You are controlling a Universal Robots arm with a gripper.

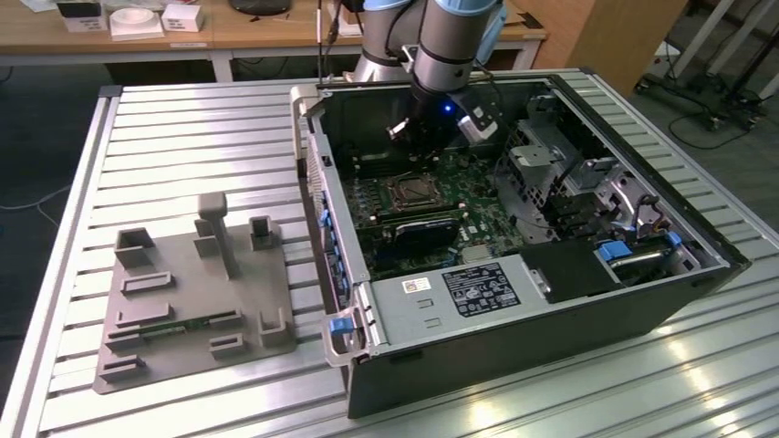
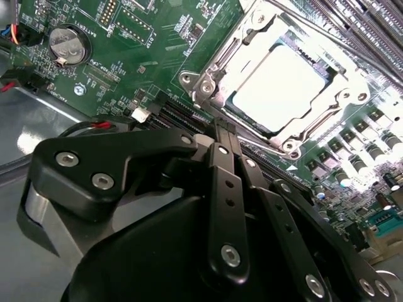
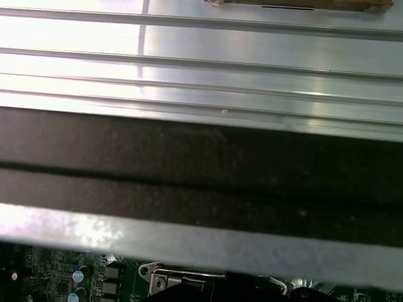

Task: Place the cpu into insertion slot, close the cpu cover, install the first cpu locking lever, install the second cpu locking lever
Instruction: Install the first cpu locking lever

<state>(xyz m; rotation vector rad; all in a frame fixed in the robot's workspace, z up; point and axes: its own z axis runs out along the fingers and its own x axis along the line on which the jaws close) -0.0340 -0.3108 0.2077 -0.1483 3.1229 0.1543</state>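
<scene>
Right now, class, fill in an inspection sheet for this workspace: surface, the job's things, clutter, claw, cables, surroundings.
Surface: ribbed metal table carrying an open computer case.
Job's things: cpu sits in the insertion slot; cpu cover lies closed over its edges. Locking levers: cannot tell whether latched.
Clutter: grey plastic fixture tray on the exterior view's left of the case.
Claw: claw hovers above the motherboard beside the slot, holding nothing; fingers together.
Cables: red wire near the claw; cables on the floor.
Surroundings: wooden desk with small boxes behind.
</scene>
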